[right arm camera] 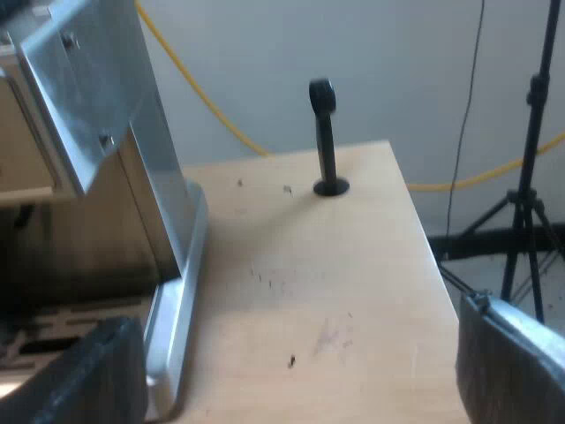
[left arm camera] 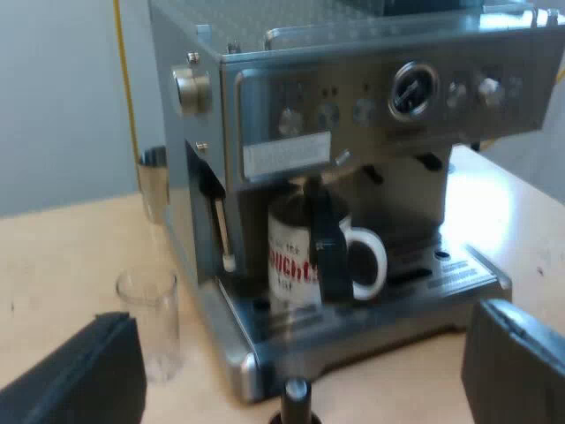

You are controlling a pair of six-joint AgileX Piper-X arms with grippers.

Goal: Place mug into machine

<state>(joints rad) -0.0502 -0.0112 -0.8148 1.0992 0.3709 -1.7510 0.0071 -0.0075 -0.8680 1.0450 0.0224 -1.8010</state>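
Mug [left arm camera: 287, 261] is set on drip tray [left arm camera: 446, 281] of machine [left arm camera: 353, 79], placing judged done; left gripper [left arm camera: 305, 380] and right gripper [right arm camera: 291, 375] are spread wide, empty, clear of machine.

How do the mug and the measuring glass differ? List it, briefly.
The mug is white with red lettering; the measuring glass is clear. The mug has a handle; the glass has none. The mug stands on the espresso machine's drip tray; the glass stands on the table beside it. Both are upright.
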